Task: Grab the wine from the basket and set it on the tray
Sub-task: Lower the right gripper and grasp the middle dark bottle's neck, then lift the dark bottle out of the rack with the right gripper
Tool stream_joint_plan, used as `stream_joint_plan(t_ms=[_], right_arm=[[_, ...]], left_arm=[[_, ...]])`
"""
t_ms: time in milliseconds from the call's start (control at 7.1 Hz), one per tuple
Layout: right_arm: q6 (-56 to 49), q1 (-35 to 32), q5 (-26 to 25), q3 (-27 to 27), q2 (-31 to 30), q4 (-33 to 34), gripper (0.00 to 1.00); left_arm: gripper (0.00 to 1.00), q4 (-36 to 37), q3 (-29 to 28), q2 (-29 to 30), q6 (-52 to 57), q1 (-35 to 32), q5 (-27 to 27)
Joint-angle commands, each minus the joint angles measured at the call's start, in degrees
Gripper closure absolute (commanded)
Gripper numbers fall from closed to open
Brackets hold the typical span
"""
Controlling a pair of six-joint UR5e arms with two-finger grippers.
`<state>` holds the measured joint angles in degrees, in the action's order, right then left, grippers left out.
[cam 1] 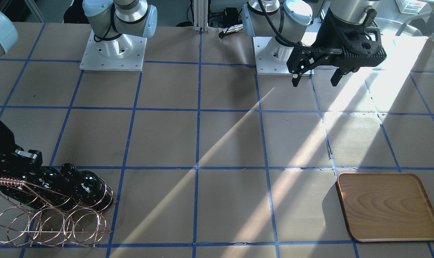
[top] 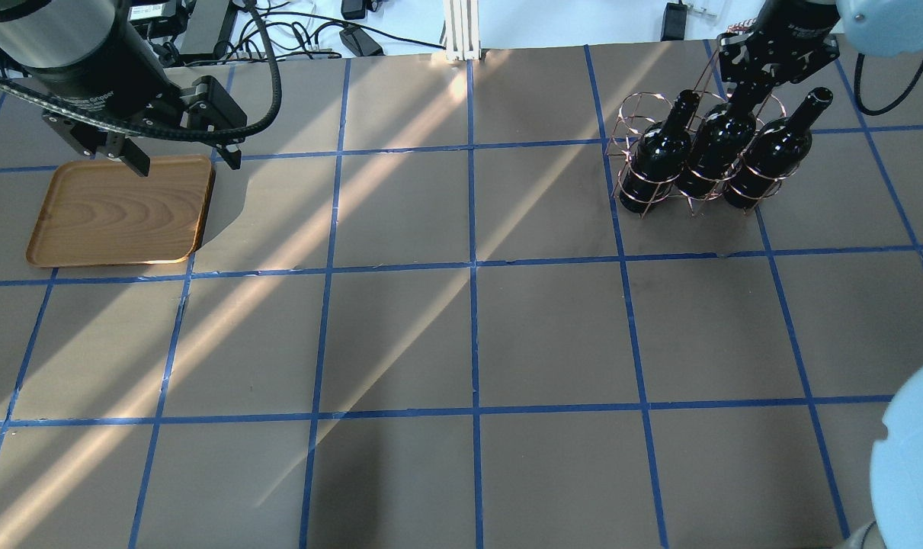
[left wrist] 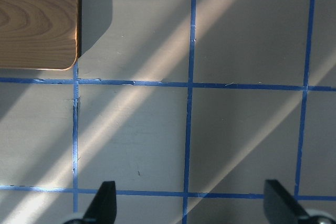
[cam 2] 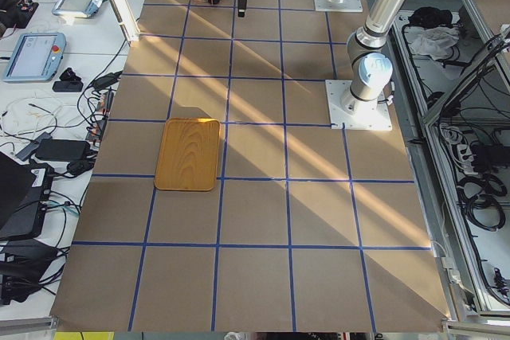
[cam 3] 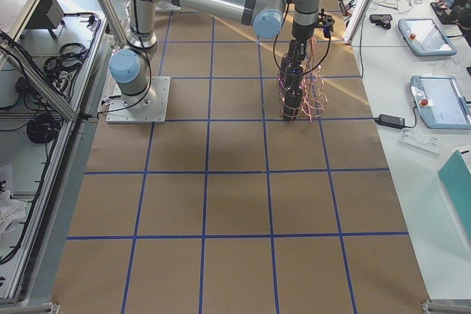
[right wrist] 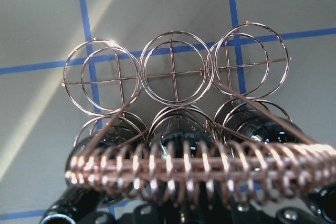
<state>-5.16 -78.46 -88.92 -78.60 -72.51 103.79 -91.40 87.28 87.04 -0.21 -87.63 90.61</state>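
Note:
Three near-black wine bottles stand in the copper wire basket (top: pixel 632 126) at the far right: left (top: pixel 658 156), middle (top: pixel 716 145) and right (top: pixel 773 149). My right gripper (top: pixel 751 84) is down at the basket's coiled handle (right wrist: pixel 210 169). Its fingers are hidden, so I cannot tell whether they grip. The wooden tray (top: pixel 118 213) lies flat and bare at the far left. My left gripper (top: pixel 183 162) hangs open and empty to the right of the tray, its fingertips (left wrist: pixel 105 203) wide apart over the table.
The basket's outer row of three rings (right wrist: pixel 176 74) holds nothing. Both arm bases (cam 1: pixel 113 53) stand at the robot's edge of the brown, blue-taped table. Cables and tablets (cam 2: pixel 36 53) lie on the side bench beyond the table's far edge.

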Motion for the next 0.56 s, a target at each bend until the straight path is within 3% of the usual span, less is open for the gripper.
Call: stream_joint_plan(t_ms=[0, 423], right_arm=[[0.2, 0.1, 1.5, 3.1, -5.6, -6.5, 0.72], [0.1, 0.1, 0.1, 2.9, -10.9, -14.6, 0.72]], left_arm=[[0.0, 0.2, 0.0, 0.1, 0.0, 0.0, 0.0], [0.0, 0.1, 0.0, 0.0, 0.0, 0.0, 0.0]])
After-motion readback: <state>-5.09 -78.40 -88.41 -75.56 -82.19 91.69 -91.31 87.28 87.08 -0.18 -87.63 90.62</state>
